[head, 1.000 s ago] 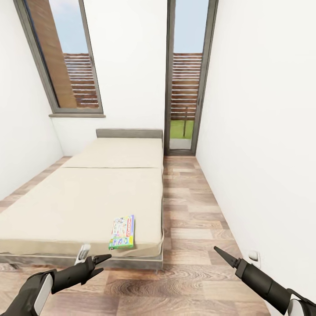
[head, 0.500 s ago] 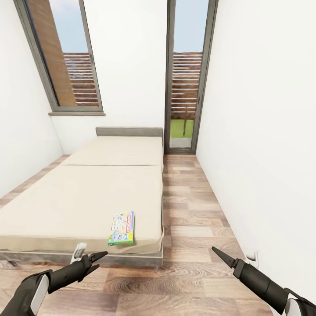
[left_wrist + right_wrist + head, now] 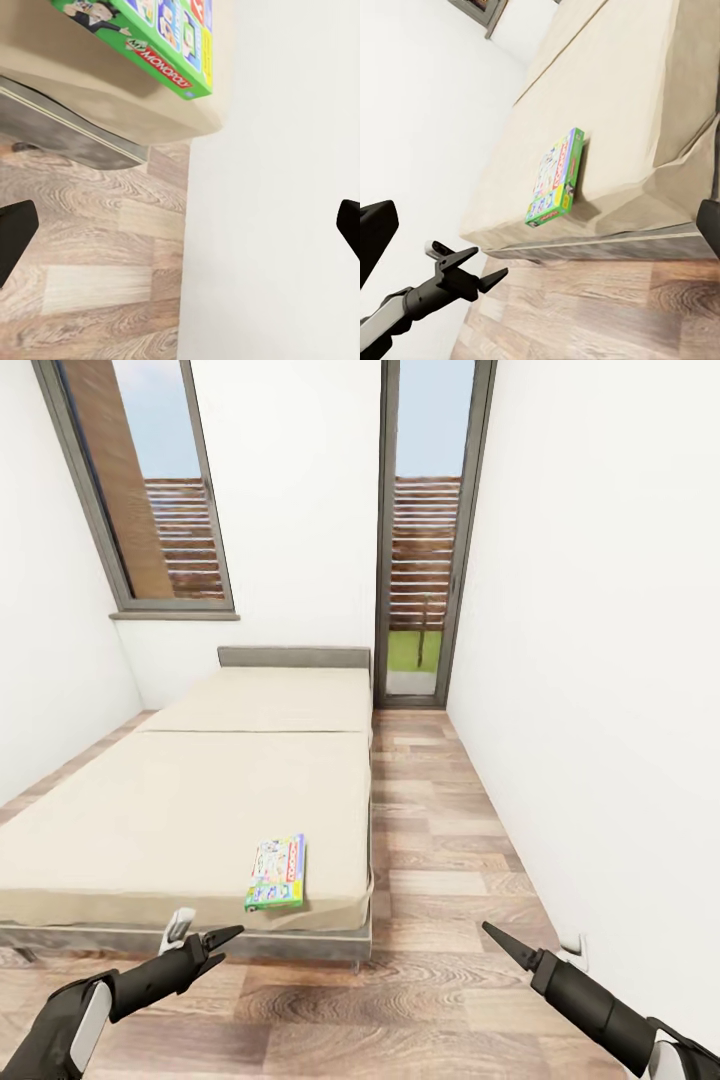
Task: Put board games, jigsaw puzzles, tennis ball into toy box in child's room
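One board game (image 3: pixel 276 873), a flat white-green box with a red strip, lies on the beige mattress of the bed (image 3: pixel 200 800) near its front right corner. It also shows in the left wrist view (image 3: pixel 165 37) and the right wrist view (image 3: pixel 553 180). My left gripper (image 3: pixel 215 940) hovers open over the floor just in front of the bed's foot, a little short of the game. My right gripper (image 3: pixel 495 935) is open over the floor to the right of the bed, well away from the game. Nothing is between either pair of fingers.
A wood-plank aisle (image 3: pixel 440 840) runs between the bed and the white right wall (image 3: pixel 600 660). A tall glass door (image 3: pixel 425 560) stands at its far end, and a dark-framed window (image 3: pixel 150 490) is at the far left. A small white camera mount sits on my right arm.
The whole picture has shifted slightly upward, so the camera has moved. Both arms keep much the same pose and the game lies where it was on the bed.
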Motion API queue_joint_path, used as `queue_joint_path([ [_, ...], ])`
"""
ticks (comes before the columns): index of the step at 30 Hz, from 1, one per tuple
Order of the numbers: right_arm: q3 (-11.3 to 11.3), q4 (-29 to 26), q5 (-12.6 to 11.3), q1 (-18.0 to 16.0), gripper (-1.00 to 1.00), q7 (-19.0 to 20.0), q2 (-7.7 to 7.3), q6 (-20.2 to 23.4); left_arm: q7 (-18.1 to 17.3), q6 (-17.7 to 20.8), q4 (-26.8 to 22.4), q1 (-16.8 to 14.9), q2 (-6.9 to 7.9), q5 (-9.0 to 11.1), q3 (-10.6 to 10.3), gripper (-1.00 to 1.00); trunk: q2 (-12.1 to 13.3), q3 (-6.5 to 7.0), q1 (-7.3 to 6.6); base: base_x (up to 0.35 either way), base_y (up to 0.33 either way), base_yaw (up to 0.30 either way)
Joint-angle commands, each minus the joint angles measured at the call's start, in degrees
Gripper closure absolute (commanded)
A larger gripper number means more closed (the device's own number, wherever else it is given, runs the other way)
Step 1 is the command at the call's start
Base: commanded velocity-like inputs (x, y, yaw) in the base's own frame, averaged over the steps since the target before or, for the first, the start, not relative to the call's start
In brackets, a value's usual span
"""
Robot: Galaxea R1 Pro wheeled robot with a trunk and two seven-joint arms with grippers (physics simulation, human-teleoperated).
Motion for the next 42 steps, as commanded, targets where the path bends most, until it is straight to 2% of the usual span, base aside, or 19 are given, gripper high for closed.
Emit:
queue_joint_path([
  [1,-0.11,0.02,-0.28,-0.05,-1.00,0.11,0.11,0.39,-0.04,0.26,0.04,-0.12,-0.01,0.11,0.08,-1.00,-0.44,-0.24,0.22,0.000,0.000,0.000],
  [7,-0.18,0.10,-1.69,-0.05,-1.00,0.02,0.27,0.82,1.04,-1.08,0.22,-0.57,-0.07,0.14,0.13,-1.00,-2.84,-1.31,1.54,0.000,0.000,0.000],
  [15,-0.30,0.20,-6.48,0.02,-1.00,-0.10,-0.35,1.06,2.01,-2.59,0.28,-1.09,0.07,0.96,0.22,-1.00,-6.05,-2.75,3.29,0.000,0.000,0.000],
  [20,-0.43,0.39,-8.17,0.03,-1.00,-0.11,-0.68,1.36,2.12,-2.70,0.29,-1.44,0.27,1.25,0.82,-1.00,-8.06,-3.65,4.39,0.000,0.000,0.000],
  [30,-0.48,0.05,-8.89,-0.04,-1.00,-0.07,-0.81,5.64,2.17,-2.75,0.29,-2.19,0.08,1.45,1.71,-1.00,-12.07,-5.44,6.59,0.000,0.000,0.000],
  [42,-0.32,-0.09,-8.93,-0.05,-1.00,-0.01,-0.80,6.53,2.17,-2.87,0.29,-4.19,-0.22,1.41,1.80,-1.00,-16.88,-7.60,9.22,0.000,0.000,0.000],
])
